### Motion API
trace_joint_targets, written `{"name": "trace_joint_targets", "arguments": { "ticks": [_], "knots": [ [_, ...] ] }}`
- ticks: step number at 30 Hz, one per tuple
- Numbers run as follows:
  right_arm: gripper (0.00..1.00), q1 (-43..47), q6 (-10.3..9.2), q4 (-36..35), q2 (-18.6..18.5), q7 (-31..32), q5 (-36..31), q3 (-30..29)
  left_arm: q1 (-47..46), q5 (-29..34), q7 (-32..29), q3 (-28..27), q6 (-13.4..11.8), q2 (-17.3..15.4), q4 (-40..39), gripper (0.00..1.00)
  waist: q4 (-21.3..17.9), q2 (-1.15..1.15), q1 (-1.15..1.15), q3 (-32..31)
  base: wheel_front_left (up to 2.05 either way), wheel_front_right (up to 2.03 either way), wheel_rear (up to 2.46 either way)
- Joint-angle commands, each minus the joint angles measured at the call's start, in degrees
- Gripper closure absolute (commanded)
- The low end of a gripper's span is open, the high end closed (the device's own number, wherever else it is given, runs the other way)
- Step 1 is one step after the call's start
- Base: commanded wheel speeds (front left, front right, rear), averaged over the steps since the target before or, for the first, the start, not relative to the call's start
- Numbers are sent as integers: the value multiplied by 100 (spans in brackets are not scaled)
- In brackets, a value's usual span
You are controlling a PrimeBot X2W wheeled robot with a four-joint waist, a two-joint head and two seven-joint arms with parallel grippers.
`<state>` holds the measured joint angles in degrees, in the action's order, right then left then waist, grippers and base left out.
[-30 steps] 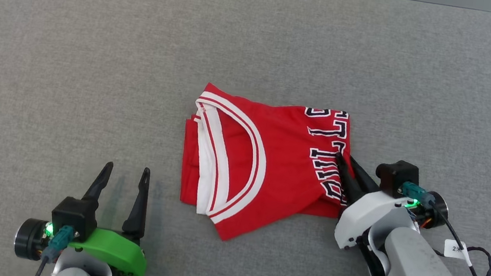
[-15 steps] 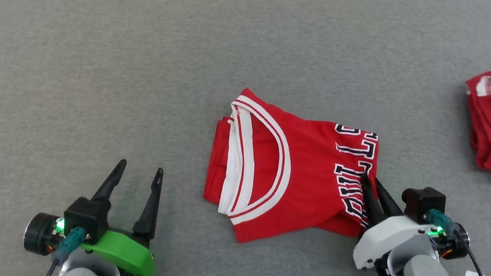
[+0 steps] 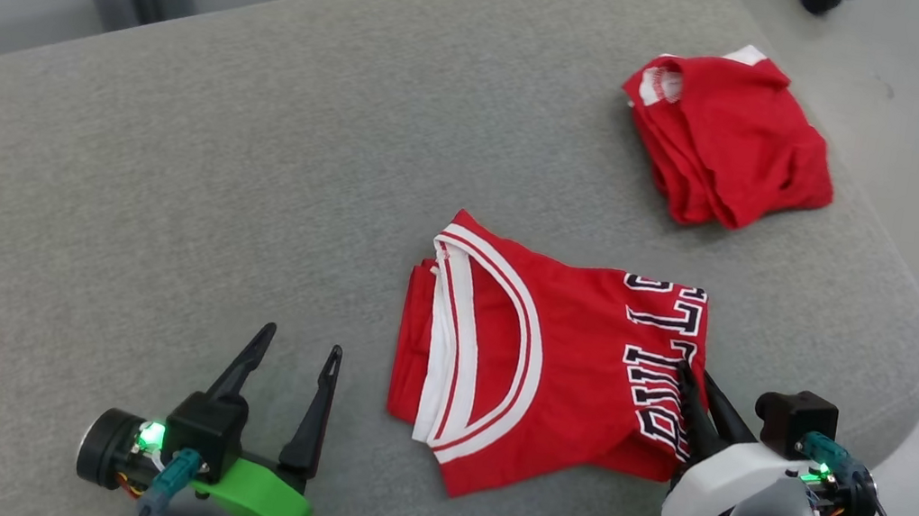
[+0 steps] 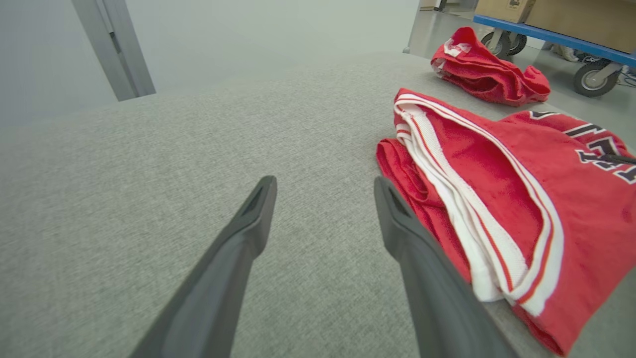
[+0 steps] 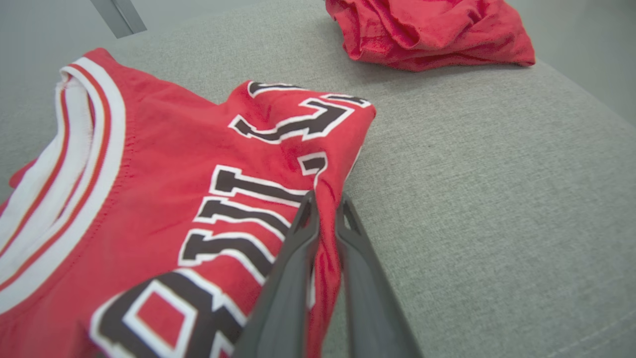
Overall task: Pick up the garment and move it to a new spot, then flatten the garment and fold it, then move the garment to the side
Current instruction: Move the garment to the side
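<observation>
The garment (image 3: 535,360) is a folded red jersey with white trim and black lettering, lying on the grey cushioned surface (image 3: 160,186). My right gripper (image 3: 698,377) is shut on the jersey's right edge by the lettering; the right wrist view shows a fold of red cloth (image 5: 325,209) pinched between its fingers (image 5: 298,238). My left gripper (image 3: 299,345) stands open over bare cushion, left of the jersey, with nothing between its fingers (image 4: 248,223). The jersey (image 4: 497,199) lies just right of that gripper in the left wrist view.
A second red garment (image 3: 728,139) lies bunched at the cushion's far right corner, also seen as a crumpled red heap (image 5: 427,30) beyond my right gripper. The cushion's right edge (image 3: 909,362) drops to the floor. A blue wheeled cart (image 4: 571,40) stands beyond.
The head camera has swung, bringing the second red garment and the cushion's right edge into view. The right gripper keeps its hold on the jersey's edge; the left gripper stays open.
</observation>
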<state>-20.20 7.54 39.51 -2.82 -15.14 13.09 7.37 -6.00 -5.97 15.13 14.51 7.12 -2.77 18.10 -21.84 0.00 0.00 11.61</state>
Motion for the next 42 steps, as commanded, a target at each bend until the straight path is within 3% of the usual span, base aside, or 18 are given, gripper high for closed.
{"name": "trace_joint_targets", "arguments": {
  "ticks": [1, 8, 17, 20, 28, 29, 30, 31, 36, 39, 42],
  "knots": [
    [100, 94, -12, -64, -20, 3, 12, -19, 55, 33, -3, 14, 30, -31, 11, 0, -606, 0, 0, -53, 0, 0, 0],
    [100, -144, -12, -246, -18, 3, -107, -56, 16, 2, -3, 21, 36, -33, 15, 0, -514, 0, 0, 95, 0, 0, 0],
    [100, -1593, -11, -175, -20, 3, -560, -125, -257, 46, -3, -83, 42, -175, 7, 0, -20, 0, 0, 584, 0, 0, 0],
    [100, -2164, -12, 102, -99, 22, -847, -564, -337, 20, -3, -72, 43, -213, -4, 0, 126, 0, 0, 736, 0, 0, 0],
    [100, -3138, -11, 756, -885, 253, -2208, -2294, -561, -67, -3, -38, 43, -321, 3, 0, 510, 0, 0, 1056, 0, 0, 0],
    [71, -3167, -11, 780, -934, 280, -2368, -2466, -580, -79, -3, -36, 43, -329, 8, 0, 534, 0, 0, 1075, 0, 0, 0],
    [25, -3191, -11, 806, -978, 299, -2562, -2700, -589, -85, -3, -34, 43, -331, 14, 0, 560, 0, 0, 1093, 0, 0, 0],
    [0, -3201, -11, 815, -990, 315, -2699, -2886, -584, -85, -3, -38, 43, -333, 24, 0, 578, 0, 0, 1099, 0, 0, 0],
    [0, -3048, -11, 695, -678, 144, -3323, -3621, -622, -96, -4, -110, 39, -317, 60, 0, 662, 0, 0, 1053, 0, 0, 0],
    [0, -3001, -11, 631, -454, 35, -3396, -3623, -605, -83, -4, -156, 39, -292, 64, 0, 696, 0, 0, 956, 0, 0, 0],
    [0, -2935, -11, 366, -211, -3, -3166, -3241, -530, -53, -3, -271, 39, -251, 69, 0, 759, 0, 0, 804, 0, 0, 0]
  ]
}}
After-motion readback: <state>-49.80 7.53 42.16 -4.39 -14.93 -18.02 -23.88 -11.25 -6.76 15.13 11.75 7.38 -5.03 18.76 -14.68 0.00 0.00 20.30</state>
